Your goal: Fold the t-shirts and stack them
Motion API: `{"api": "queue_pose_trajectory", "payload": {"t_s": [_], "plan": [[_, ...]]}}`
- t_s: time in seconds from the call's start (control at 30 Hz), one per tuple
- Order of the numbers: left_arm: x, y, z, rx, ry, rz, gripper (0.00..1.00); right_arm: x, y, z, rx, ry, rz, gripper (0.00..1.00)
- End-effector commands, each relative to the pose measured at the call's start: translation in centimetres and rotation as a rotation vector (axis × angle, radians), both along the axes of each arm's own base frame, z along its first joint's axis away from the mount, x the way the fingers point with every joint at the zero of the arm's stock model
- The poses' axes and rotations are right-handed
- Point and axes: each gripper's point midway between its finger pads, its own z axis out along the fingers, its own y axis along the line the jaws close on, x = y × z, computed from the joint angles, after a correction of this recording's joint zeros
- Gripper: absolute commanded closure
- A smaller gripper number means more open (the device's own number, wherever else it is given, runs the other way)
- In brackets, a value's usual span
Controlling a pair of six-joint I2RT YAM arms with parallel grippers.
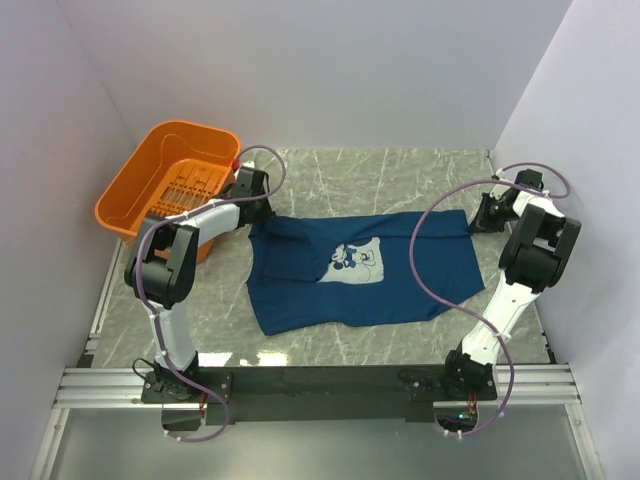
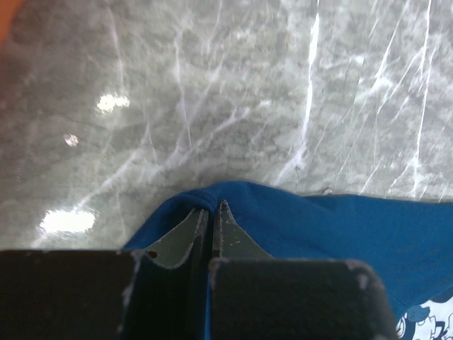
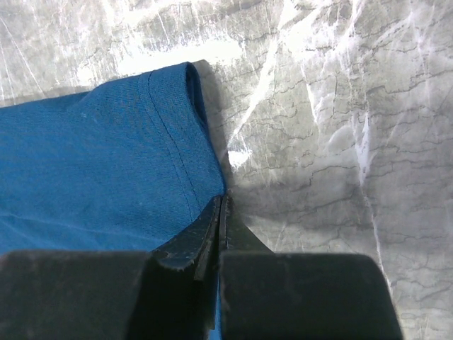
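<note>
At t-shirt [image 1: 400,290] hems, left gripper [image 2: 212,207], right gripper [image 3: 221,202] clamped, print [image 2: 425,322] mostly cut off

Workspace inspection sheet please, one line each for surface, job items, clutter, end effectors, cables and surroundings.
Surface: grey marble tabletop, glare patches, no spills seen.
Job's things: one navy t-shirt spread out with its mouse print facing up, rumpled at its left end, its far side already folded over onto the front.
Clutter: orange plastic basket at the far left corner, apart from the shirt.
End effectors: left end effector shut on the shirt's edge; right end effector shut at a hem corner, cloth caught or not unclear.
Cables: purple cables loop off both arms; the right one crosses over the shirt in the top view.
Surroundings: plain white walls, metal rail at the near edge.
</note>
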Motion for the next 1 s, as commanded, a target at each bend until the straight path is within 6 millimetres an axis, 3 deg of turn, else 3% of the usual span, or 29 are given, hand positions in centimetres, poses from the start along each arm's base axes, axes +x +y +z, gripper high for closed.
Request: {"api": "queue_pose_trajectory", "payload": {"t_s": [0.0, 0.47, 0.6, 0.8, 0.87, 0.97], "plan": [[1.8, 0.3, 1.8, 0.007, -0.048, -0.005, 0.99, 1.0, -1.1, 2.3, -0.062, -0.061, 0.000, 1.00], [3.6, 2.1, -0.2, 0.084, 0.007, 0.009, 0.98, 1.8, -2.3, 3.0, -0.111, -0.079, -0.004, 1.00], [3.9, 2.9, 0.0, 0.120, -0.004, 0.036, 0.96, 1.7, -2.5, 2.9, -0.121, -0.077, -0.004, 1.00], [4.7, 3.5, 0.9, 0.169, -0.010, 0.045, 0.77, 1.9, -2.4, 3.5, -0.129, -0.087, 0.004, 1.00], [4.6, 3.4, 1.7, 0.165, -0.025, 0.037, 0.68, 1.8, -2.5, 4.1, -0.140, -0.100, 0.003, 0.94], [4.5, 3.3, 3.2, 0.158, -0.056, 0.033, 0.63, 1.7, -2.6, 4.9, -0.162, -0.118, 0.010, 0.89]]}}
